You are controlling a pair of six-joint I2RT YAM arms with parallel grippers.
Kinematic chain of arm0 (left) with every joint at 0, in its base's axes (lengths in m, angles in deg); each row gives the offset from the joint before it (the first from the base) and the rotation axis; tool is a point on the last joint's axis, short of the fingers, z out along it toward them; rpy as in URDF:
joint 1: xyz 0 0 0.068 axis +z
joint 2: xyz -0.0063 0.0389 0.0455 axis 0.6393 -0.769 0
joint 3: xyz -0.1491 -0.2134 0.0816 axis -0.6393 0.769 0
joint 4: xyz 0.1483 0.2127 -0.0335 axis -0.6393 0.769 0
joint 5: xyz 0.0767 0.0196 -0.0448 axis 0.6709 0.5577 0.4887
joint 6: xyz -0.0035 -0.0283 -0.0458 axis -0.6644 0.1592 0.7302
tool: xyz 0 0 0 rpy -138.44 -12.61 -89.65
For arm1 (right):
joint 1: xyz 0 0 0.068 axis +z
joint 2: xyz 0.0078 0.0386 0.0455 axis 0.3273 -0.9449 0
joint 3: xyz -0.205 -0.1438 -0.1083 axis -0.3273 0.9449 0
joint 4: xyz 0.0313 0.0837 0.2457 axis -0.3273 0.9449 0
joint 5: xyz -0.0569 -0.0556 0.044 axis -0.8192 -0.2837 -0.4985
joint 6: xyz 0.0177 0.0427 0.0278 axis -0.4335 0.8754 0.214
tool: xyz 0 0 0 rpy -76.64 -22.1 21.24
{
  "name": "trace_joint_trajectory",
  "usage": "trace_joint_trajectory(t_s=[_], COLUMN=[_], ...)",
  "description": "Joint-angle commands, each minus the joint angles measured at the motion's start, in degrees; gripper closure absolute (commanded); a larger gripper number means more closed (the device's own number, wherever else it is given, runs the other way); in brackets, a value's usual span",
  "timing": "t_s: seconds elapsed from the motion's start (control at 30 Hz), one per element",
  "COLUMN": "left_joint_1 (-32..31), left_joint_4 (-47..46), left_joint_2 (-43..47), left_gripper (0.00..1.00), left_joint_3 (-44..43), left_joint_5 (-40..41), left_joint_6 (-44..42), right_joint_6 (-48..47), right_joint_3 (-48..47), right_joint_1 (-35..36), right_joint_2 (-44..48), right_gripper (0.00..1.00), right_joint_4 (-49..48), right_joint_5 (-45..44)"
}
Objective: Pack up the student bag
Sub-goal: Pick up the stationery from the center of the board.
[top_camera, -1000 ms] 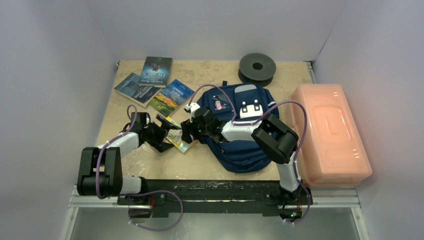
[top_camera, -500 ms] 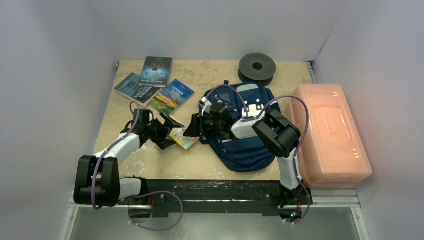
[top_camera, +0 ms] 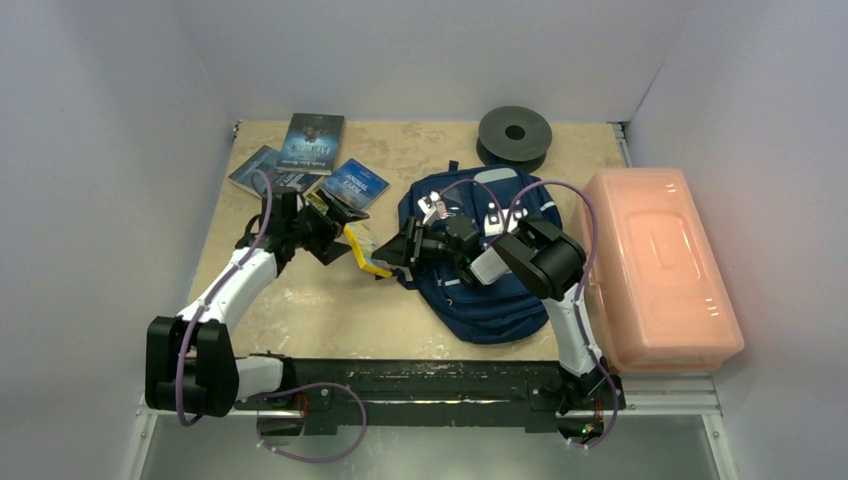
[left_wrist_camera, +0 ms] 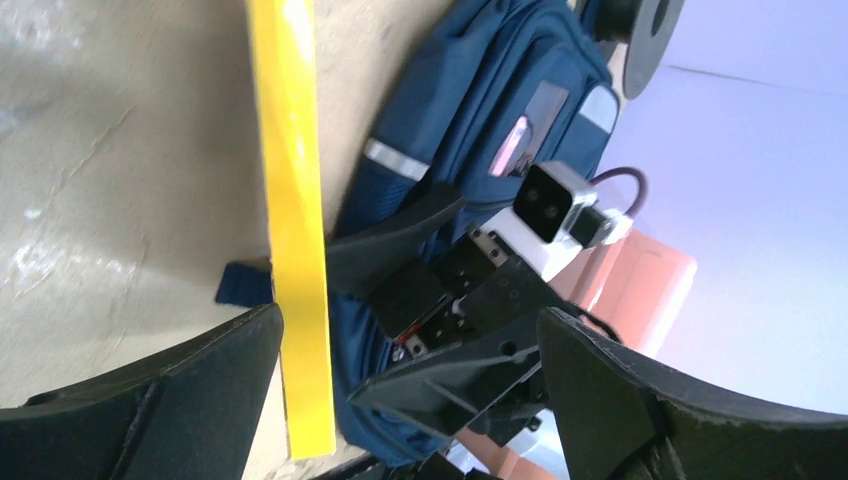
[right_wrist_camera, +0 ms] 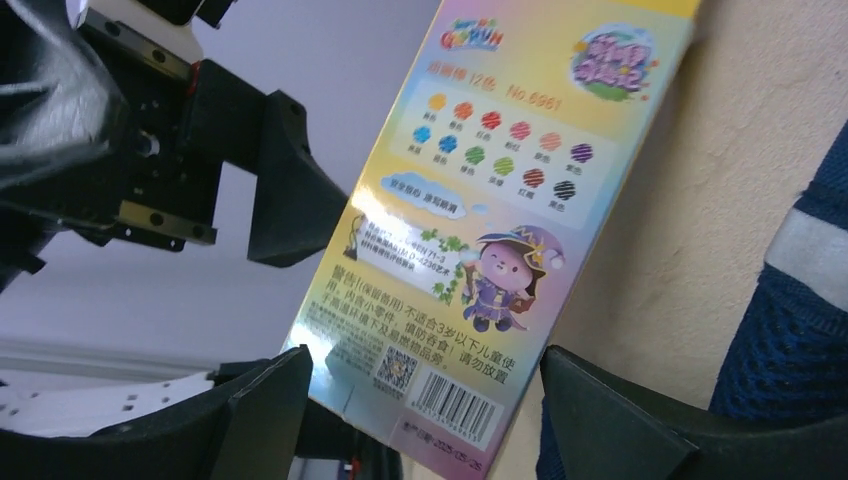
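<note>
The blue backpack lies flat on the table, right of centre, under the right arm. Just off its left side, a crayon box with a yellow edge is tilted up between the two arms. The left gripper has its fingers spread wide. The thin box sits in the gap, close to one finger and not pinched. The right gripper is spread wide too, with a finger on either side of the box's barcode end, and I can't tell whether they press on it. Three books lie at the back left. A black spool sits behind the backpack, and a pink plastic box runs along the right edge.
</note>
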Motion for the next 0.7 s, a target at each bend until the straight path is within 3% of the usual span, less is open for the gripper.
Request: trace_joint_trajectory(t_s=[0.0, 0.27, 0.5, 0.6, 0.67], left_joint_1=[-2.5, -4.6, -5.8, -7.0, -7.8], left_joint_4=[-1.5, -2.1, -3.3, 2.1, 6.5], left_joint_2=[-3.6, -9.5, -13.3, -13.3, -13.6], left_gripper=[0.00, 0.00, 0.00, 0.01, 0.08], left_joint_3=[-2.9, -5.5, -5.8, -8.4, -10.3], left_joint_5=[-1.1, -0.9, -2.5, 0.8, 3.3], left_joint_6=[1.5, 1.2, -0.7, -5.5, -9.2], right_joint_6=[14.0, 22.4, 20.8, 19.8, 19.0], right_joint_3=[2.1, 3.0, 2.5, 3.0, 3.4], right_joint_1=[2.5, 1.1, 0.7, 0.6, 0.6], right_joint_2=[-3.6, -7.2, -7.6, -7.2, -6.7], right_gripper=[0.11, 0.11, 0.10, 0.10, 0.10], right_joint_4=[-14.4, -23.4, -21.6, -21.1, -20.3], right_joint_5=[6.5, 3.5, 2.4, 2.3, 2.4])
